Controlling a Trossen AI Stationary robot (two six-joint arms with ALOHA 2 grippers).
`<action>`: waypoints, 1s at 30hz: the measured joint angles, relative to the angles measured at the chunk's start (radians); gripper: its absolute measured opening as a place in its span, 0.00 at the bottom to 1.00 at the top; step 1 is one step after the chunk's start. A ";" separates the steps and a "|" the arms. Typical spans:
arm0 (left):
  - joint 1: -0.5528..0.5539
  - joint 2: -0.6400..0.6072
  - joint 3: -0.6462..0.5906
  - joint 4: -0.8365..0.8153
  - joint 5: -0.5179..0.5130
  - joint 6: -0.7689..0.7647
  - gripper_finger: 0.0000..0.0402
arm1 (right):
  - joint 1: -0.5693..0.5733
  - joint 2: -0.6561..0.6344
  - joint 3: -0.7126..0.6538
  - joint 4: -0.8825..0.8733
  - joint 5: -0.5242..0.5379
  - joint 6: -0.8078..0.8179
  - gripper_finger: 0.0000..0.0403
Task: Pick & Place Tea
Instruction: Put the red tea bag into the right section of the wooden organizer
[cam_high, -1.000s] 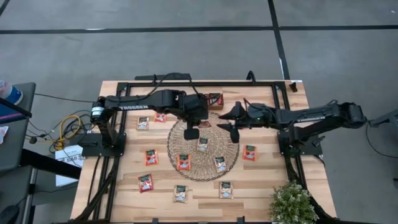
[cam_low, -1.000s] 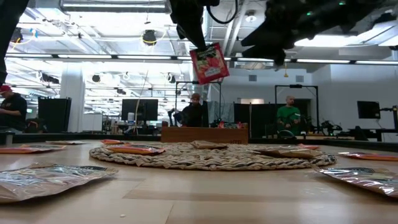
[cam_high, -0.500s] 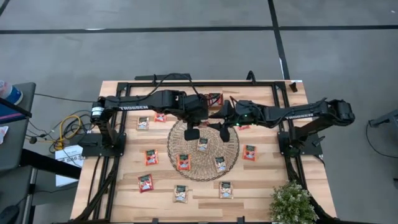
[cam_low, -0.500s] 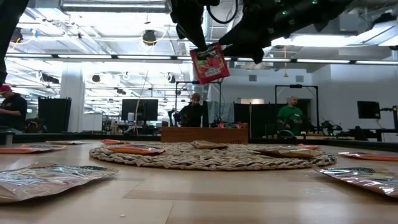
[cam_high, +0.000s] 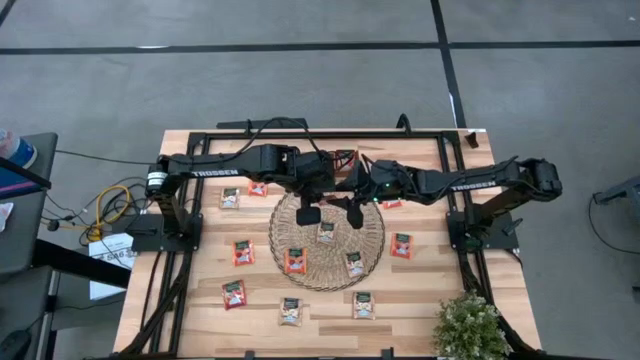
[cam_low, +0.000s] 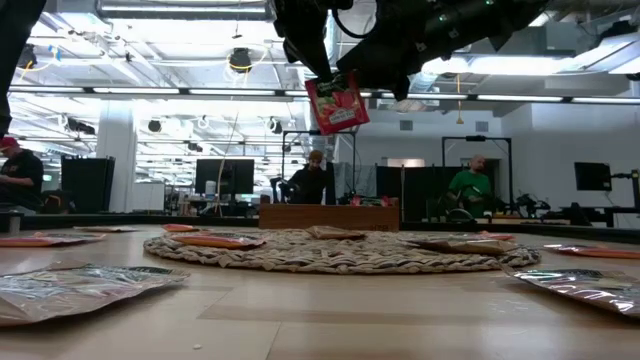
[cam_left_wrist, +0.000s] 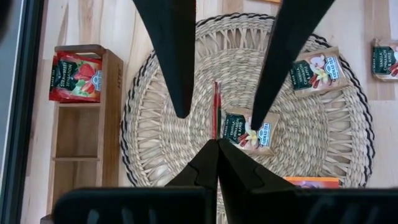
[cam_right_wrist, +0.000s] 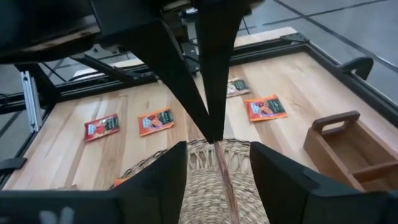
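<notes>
A red tea sachet (cam_low: 337, 103) is held clamped in the left gripper (cam_low: 318, 72) above the woven mat (cam_high: 327, 240). The right gripper (cam_right_wrist: 214, 163), jaws parted either side, has been brought up to it; a handover is indicated.

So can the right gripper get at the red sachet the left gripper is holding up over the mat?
Probably yes. The left gripper pinches only the top edge of the red sachet, which hangs free above the woven mat. The right gripper is open, its fingers either side of the sachet with nothing between.
</notes>
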 joint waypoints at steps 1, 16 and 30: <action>0.000 0.000 0.000 0.000 0.002 0.000 0.00 | -0.001 -0.001 0.000 -0.004 0.000 -0.001 0.39; 0.000 0.000 0.000 0.001 0.006 0.002 0.00 | -0.007 -0.003 0.000 -0.033 0.000 -0.002 0.27; 0.000 0.000 0.000 0.007 0.019 -0.001 0.00 | -0.028 -0.003 0.000 -0.036 0.000 -0.002 0.17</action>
